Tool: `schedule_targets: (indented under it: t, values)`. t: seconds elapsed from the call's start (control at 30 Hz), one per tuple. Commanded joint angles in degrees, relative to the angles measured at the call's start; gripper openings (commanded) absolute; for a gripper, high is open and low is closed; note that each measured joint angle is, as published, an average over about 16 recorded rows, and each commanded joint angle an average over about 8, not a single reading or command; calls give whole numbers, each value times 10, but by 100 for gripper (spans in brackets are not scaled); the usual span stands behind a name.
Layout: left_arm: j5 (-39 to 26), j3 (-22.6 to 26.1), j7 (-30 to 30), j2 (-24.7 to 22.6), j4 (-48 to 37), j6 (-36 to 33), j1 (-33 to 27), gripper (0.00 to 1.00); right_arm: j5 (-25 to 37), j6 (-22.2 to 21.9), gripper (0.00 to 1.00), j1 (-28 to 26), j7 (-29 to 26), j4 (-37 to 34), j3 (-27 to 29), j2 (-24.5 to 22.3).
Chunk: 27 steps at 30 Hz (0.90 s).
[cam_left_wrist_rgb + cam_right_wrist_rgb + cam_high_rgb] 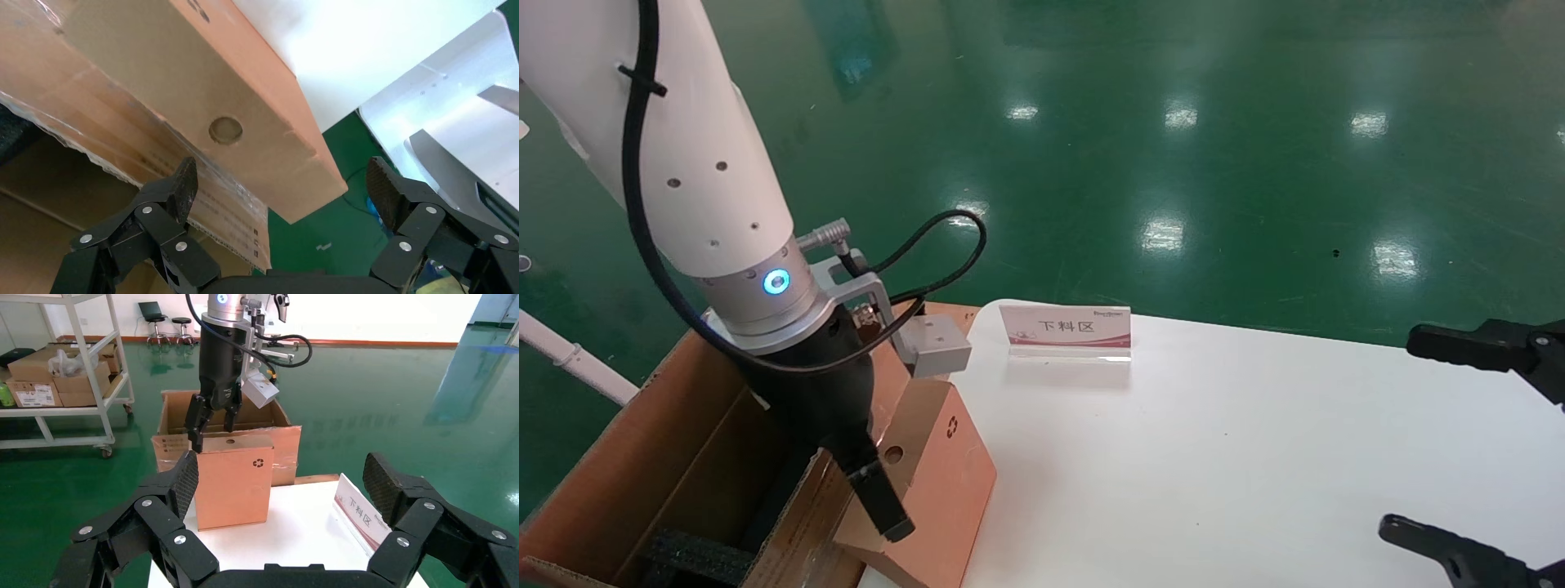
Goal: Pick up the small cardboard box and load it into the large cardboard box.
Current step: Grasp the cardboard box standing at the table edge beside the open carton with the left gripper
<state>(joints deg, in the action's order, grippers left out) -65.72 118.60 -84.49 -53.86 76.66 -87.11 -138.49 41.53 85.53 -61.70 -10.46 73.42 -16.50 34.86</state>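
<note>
While upright, small cardboard box [232, 481] under left hand [213, 421]

My white table [1254, 457], small cardboard box [944, 482] standing at its edge, red-and-white sign [1065, 328] near the far edge, green floor [1173, 122] beyond.

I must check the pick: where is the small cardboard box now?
In the head view, the small cardboard box stands upright at the white table's left edge, beside the large cardboard box, under the open left pincer.
</note>
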Motion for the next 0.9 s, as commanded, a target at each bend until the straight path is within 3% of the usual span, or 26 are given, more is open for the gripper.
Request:
schedule_targets:
  t: [0.03,0.33,0.6,0.9]
  values:
    - [1,0,4,-2,-4,-1,0,100,0,0,100,0,0,0,0,0]
    - [4,6,-1,-3,-3,3,-2,100,0,0,100,0,0,0,0,0]
    - [-42,25,52,-2,-55,74,69,100,-1,0,100,0,0,0,-1,0]
    - [-51,27,62,-4,-71,89,84,100,-1,0,100,0,0,0,-1,0]
